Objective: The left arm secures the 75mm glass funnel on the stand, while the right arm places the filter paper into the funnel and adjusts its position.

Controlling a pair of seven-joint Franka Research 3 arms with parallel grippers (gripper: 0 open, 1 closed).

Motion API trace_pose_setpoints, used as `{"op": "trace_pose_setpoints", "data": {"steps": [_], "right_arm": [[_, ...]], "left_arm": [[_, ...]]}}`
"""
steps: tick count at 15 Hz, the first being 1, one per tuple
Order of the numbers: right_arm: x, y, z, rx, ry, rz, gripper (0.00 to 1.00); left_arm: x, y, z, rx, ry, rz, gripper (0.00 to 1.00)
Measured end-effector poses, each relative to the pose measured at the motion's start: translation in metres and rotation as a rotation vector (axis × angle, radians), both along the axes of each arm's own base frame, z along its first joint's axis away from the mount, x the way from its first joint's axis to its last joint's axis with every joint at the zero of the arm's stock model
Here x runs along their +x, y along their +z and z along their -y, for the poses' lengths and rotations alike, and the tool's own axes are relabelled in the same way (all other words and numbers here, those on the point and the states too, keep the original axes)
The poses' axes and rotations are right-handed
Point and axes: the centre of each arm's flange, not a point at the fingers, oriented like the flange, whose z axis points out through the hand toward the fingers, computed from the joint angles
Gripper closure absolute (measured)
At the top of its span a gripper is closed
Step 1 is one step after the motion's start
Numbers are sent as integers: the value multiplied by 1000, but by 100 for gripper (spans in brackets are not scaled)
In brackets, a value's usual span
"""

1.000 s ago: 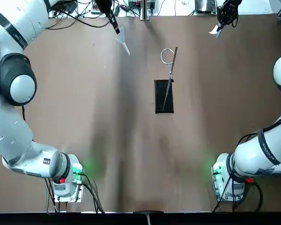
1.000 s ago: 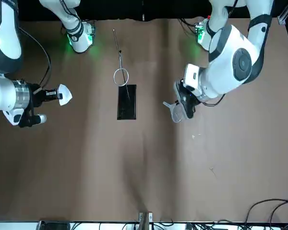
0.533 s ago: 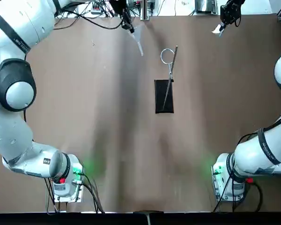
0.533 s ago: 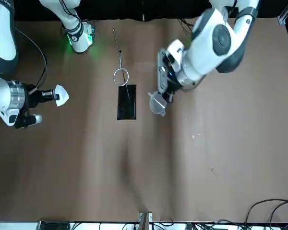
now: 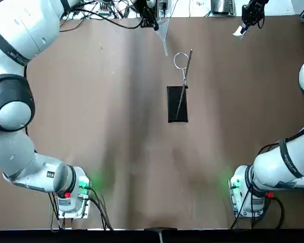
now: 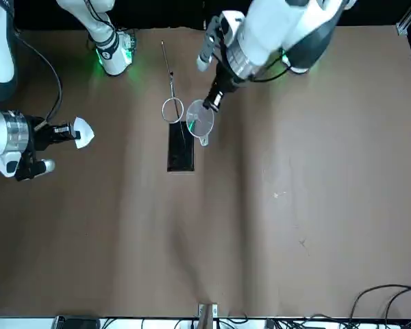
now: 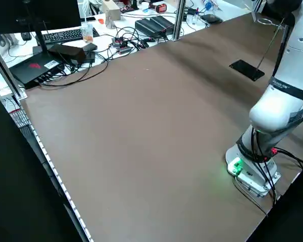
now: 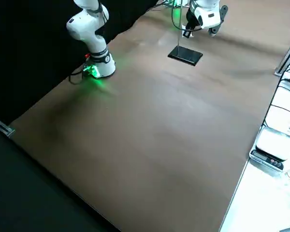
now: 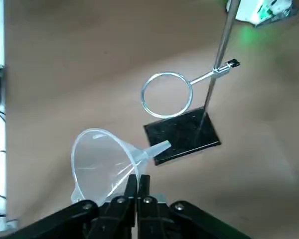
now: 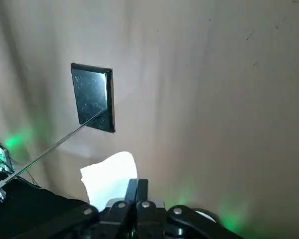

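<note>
Held the clear plastic-looking funnel [image 9: 102, 167] pinched in the left gripper [image 9: 138, 181], near the black-based wire-ring stand [image 9: 182, 134]; pinched white folded paper [image 10: 109, 179], seemingly by its edge, in the right gripper [image 10: 137, 186].

clear plastic funnel [image 9: 102, 162], glossy black base [image 9: 182, 134], shiny metal ring [image 9: 145, 99]

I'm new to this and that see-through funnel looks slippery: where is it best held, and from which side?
Probably by the rim of the glass funnel, from the wide end: the left gripper pinches there, leaving the narrow stem free to enter the ring.
</note>
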Motion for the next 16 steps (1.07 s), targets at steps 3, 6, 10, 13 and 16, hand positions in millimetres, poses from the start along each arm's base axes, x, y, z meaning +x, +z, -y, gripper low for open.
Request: {"op": "trace_pose_setpoints", "data": {"steps": [3, 6, 10, 13, 16], "right_arm": [[0, 0, 0, 1, 1, 0, 99], [0, 0, 0, 1, 2, 0, 99], [0, 0, 0, 2, 3, -1, 99], [0, 0, 0, 2, 3, -1, 99], [0, 0, 0, 2, 4, -2, 99]], "left_arm": [[-23, 13, 24, 17, -58, 104, 97], [-49, 21, 49, 4, -113, 153, 97], [-78, 22, 75, 33, -158, 217, 97], [-93, 18, 89, 66, -178, 269, 97], [-98, 12, 99, 64, -175, 308, 97]]}}
